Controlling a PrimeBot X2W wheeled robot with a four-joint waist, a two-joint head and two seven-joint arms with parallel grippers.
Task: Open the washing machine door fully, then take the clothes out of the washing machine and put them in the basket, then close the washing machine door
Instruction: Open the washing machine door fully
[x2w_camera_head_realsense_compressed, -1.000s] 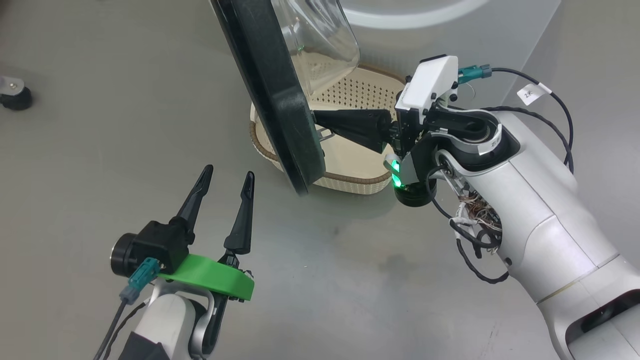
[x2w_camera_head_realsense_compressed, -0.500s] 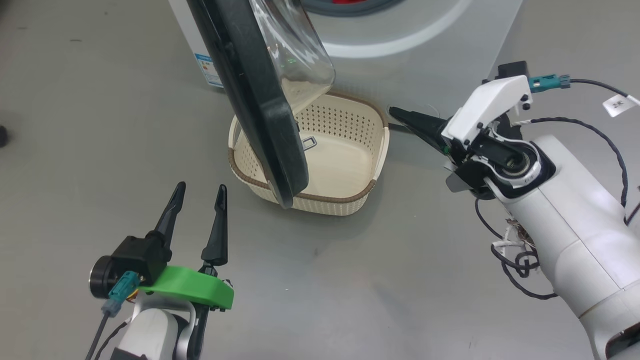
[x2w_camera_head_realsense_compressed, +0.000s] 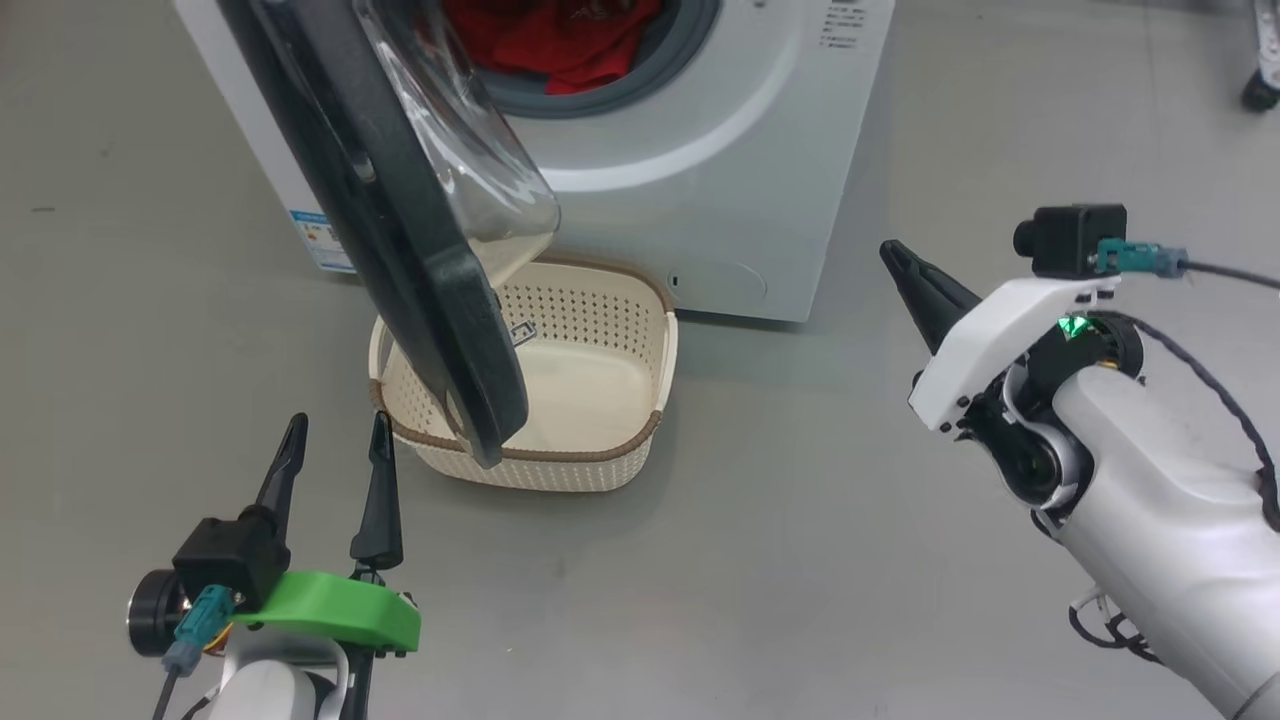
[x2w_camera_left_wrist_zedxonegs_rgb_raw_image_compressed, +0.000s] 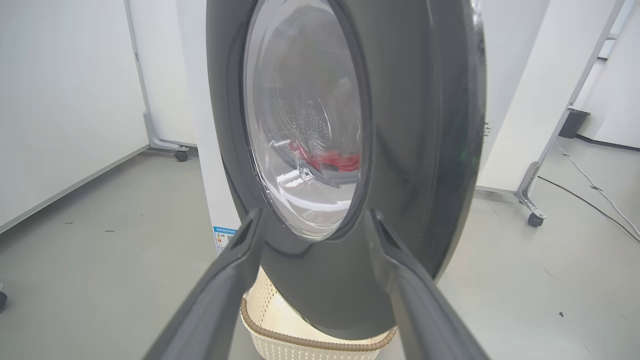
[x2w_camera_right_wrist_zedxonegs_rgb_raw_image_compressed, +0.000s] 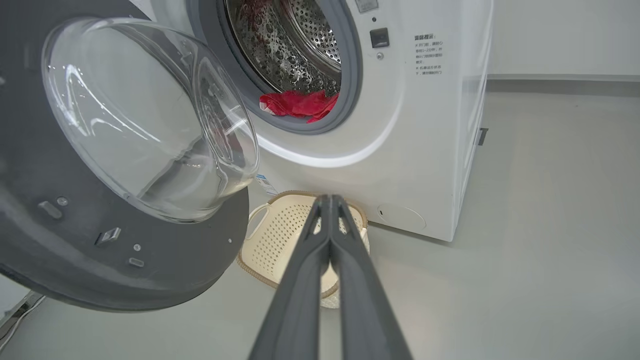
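Below open door (x2w_camera_head_realsense_compressed: 400, 230), basket (x2w_camera_head_realsense_compressed: 560, 470); clothes (x2w_camera_head_realsense_compressed: 560, 40) w/in drum

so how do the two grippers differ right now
The left gripper is open, jaws apart; the right gripper is shut, jaws pressed together. The left gripper sits on a green mount, the right gripper on a white mount. Both have long dark fingers and hold nothing.

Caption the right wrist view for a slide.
Shut right gripper aims at the basket before the washing machine, door open at left, red clothes in the drum.
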